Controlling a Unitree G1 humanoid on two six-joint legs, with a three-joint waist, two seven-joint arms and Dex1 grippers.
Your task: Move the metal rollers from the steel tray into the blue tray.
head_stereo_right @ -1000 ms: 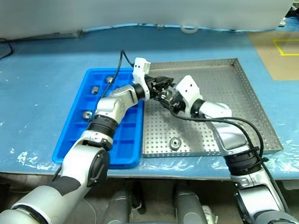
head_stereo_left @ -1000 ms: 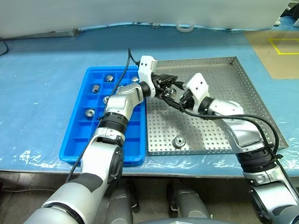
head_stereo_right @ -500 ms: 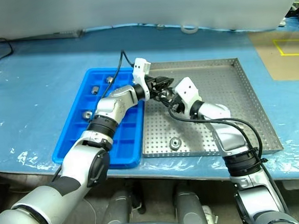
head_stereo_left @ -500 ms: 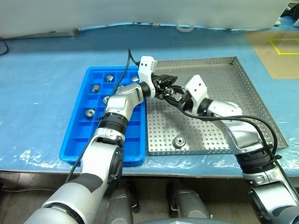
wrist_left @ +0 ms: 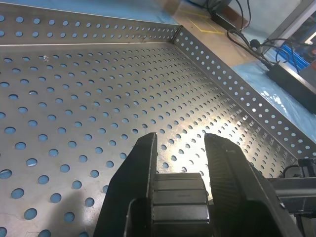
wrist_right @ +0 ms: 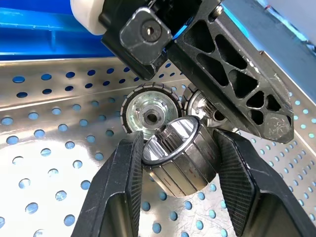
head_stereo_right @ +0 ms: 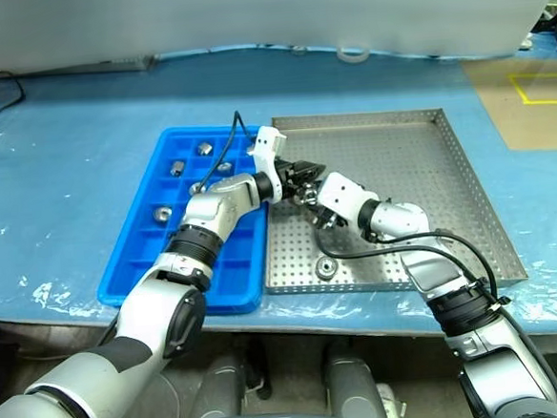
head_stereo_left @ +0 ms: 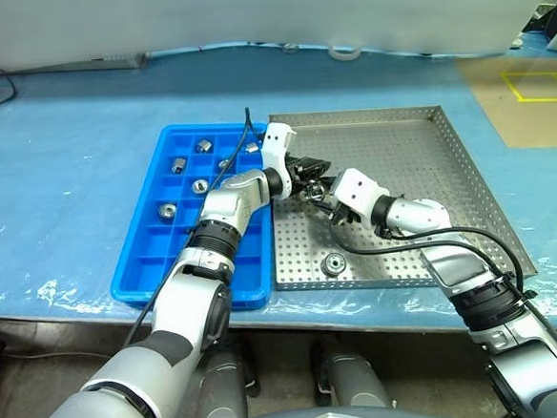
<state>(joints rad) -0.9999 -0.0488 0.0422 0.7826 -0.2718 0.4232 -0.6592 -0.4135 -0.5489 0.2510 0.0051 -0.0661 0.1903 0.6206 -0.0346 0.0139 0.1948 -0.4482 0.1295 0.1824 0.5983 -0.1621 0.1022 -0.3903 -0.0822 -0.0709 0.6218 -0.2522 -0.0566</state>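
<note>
Rollers point(head_stereo_left: 177, 164) — about five — already sat in the blue tray point(head_stereo_left: 147, 273). Right claw point(wrist_right: 178, 173) pinched one over the steel tray point(head_stereo_left: 428, 165); left claw point(wrist_left: 180, 148) was partly open; one roller point(head_stereo_left: 335, 262) lay at 6 o'clock.

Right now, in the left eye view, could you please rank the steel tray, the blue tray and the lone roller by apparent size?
1. Steel tray
2. Blue tray
3. Lone roller, by far the smallest
</note>
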